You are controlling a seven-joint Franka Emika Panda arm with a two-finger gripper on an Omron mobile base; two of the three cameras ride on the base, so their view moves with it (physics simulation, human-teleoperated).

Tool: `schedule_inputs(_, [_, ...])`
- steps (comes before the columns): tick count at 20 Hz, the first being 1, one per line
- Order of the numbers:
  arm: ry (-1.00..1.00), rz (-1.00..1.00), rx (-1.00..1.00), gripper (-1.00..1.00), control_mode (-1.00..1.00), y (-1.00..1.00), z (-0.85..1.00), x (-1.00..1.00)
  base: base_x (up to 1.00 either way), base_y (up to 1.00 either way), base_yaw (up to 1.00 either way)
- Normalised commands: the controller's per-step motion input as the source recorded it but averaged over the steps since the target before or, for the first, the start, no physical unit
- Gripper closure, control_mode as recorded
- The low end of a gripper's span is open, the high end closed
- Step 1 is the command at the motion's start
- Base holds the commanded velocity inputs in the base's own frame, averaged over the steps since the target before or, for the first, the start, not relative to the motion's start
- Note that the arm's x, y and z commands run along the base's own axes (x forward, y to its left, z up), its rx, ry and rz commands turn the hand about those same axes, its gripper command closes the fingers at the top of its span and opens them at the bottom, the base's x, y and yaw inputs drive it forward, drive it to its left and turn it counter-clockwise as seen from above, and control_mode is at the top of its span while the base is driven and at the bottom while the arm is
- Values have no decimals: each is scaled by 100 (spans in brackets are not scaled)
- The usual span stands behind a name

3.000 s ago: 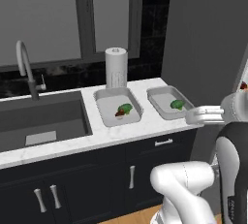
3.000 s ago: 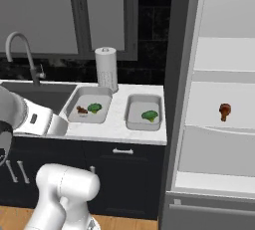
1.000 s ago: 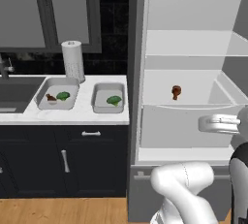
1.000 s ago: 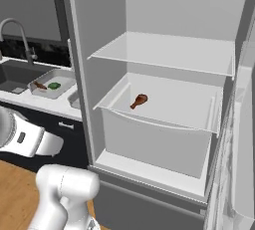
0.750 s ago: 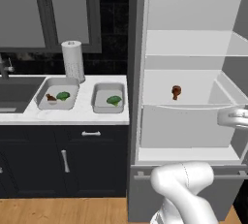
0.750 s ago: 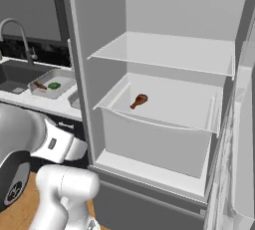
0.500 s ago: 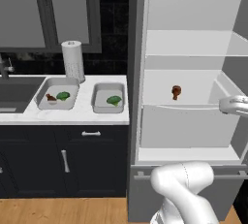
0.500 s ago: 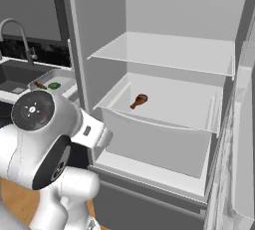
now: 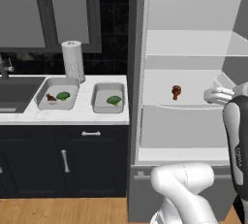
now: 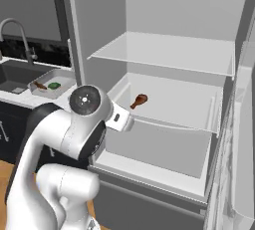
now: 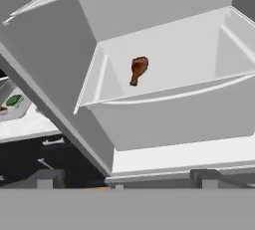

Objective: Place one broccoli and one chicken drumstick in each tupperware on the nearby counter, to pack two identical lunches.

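target: the chicken drumstick point(image 9: 176, 91) lies alone on the open fridge's shelf point(image 10: 164, 123), well apart from both trays.
bearing: in the hand view the drumstick sits ahead of the end effector point(image 11: 127, 178), up and a little right of centre, with the shelf's front edge between them; my guess is the reach must go over that edge.
long axis: thick end up and narrow end down in the hand view; from the right base view, it runs slantwise, fat end toward the back.
end effector: spread wide, holding nothing.
left tupperware point(image 9: 45, 88): one broccoli point(image 9: 63, 96) and one drumstick point(image 9: 51, 98).
right tupperware point(image 9: 96, 97): broccoli point(image 9: 114, 100) alone; it lacks a drumstick.
desk point(image 9: 85, 113): carries both trays, left of the fridge.
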Motion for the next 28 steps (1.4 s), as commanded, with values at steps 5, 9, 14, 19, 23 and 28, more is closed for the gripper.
schedule_inputs(5, [0,0,-1,-100,-100,-4,-20,75,0,0,0])
schedule_inputs(9, [0,1,3,-100,-100,-11,-11,47,0,0,0])
schedule_inputs(14, [0,0,1,-100,-100,-4,-5,60,0,0,0])
schedule_inputs(19, [0,0,0,-100,-100,0,-14,45,0,0,0])
schedule_inputs(23, [4,0,0,-100,-100,-2,-23,42,0,0,0])
schedule_inputs(28, [5,0,0,-100,-100,-1,-25,45,0,0,0])
